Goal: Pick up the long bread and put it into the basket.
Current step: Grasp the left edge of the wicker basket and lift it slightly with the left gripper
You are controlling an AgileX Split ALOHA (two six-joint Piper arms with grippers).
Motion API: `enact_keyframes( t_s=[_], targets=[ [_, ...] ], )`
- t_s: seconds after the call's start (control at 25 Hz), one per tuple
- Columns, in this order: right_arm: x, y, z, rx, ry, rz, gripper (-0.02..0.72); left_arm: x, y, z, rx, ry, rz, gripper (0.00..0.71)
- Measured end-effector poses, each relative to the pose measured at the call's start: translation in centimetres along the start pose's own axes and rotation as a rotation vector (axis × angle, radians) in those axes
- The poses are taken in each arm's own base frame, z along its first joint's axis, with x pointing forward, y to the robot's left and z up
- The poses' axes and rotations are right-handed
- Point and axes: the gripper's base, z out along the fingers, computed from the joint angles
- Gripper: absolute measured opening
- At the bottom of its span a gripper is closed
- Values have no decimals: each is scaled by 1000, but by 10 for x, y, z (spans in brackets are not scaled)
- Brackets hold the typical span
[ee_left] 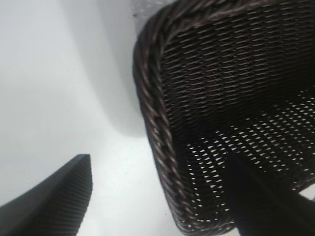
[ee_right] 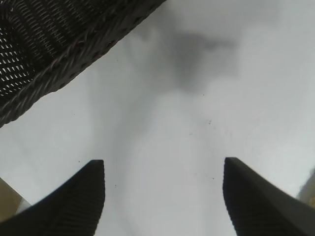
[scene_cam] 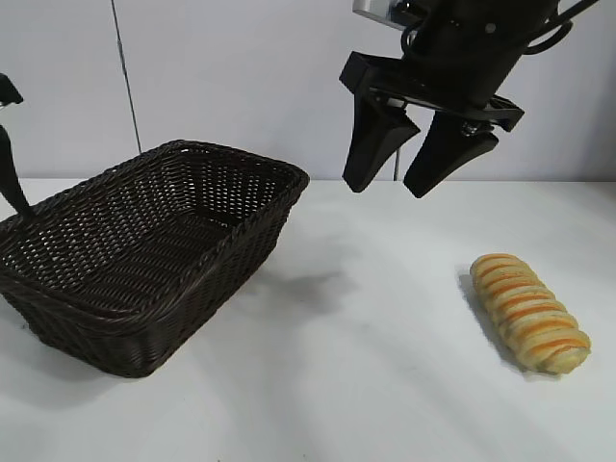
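On the white surface (scene_cam: 385,366) the bread (scene_cam: 528,310) lies right of the basket (scene_cam: 144,260); likely soft and light, best pinched mid-length. Right end effector (scene_cam: 397,173) hangs spread, empty; left end effector (ee_left: 162,196) spread too.

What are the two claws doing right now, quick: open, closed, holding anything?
Left gripper: open, empty, one finger over the basket, one outside its rim.
Right gripper: open, empty, above the table.
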Motion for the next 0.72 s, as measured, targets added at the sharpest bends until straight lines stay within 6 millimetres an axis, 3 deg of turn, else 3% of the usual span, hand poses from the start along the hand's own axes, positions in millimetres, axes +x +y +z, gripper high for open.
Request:
enact_keyframes(
  t_s=[0.4,0.56,0.72],
  targets=[
    [0,0,0,-1,0,1,496,-9,0,53,-36,31,-96,539],
    [0,0,0,-1,0,1,496,-10,3,65,-62,45,-108,536],
    [0,0,0,-1,0,1,496,-10,4,67,-66,46,-108,440]
  ],
)
